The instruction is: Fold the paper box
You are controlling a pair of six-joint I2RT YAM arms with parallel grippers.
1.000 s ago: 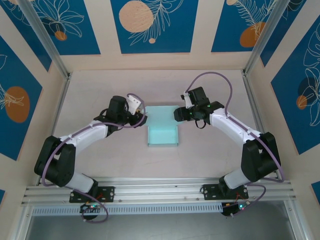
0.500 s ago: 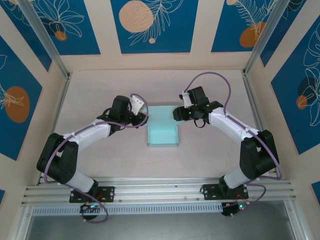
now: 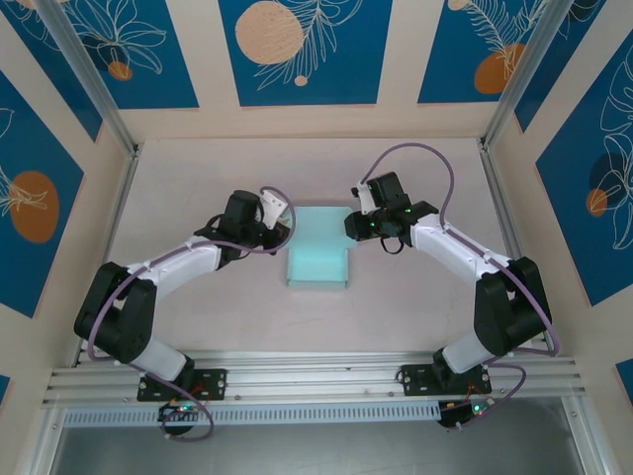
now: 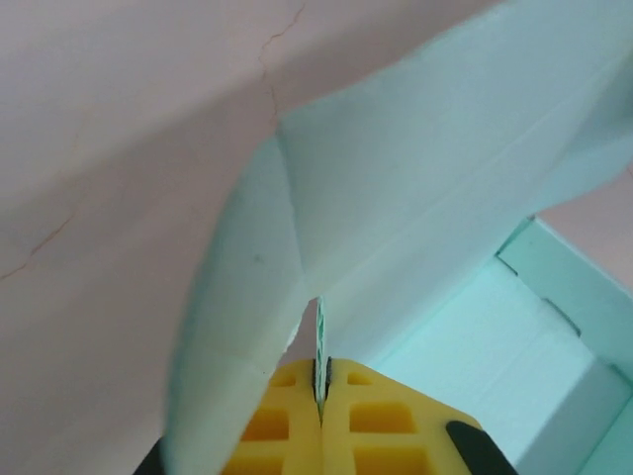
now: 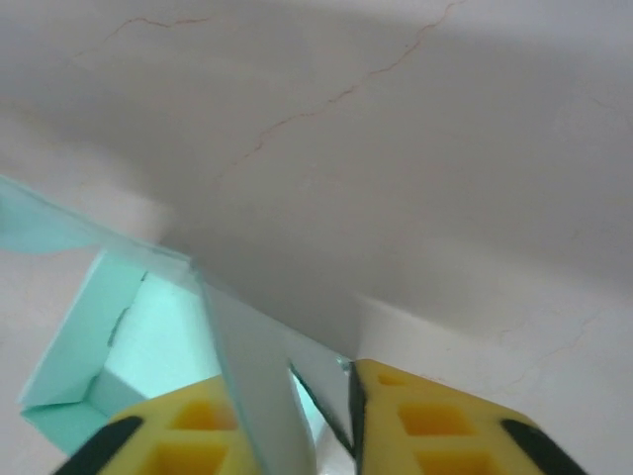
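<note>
At the far edge of the paper box [image 3: 316,262], card is pinched by the closed left gripper [image 4: 321,381], the right gripper [image 5: 297,396] hold cannot be told, and tearing is risked by uneven pull.

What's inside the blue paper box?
Inside the paper box I see just its bare blue floor. Its lifted flaps cover the far part, so I can't see there.

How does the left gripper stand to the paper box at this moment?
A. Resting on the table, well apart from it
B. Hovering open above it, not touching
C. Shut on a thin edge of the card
C: in the left wrist view the left gripper has its yellow fingers together, with a thin edge of the paper box pinched between them.
</note>
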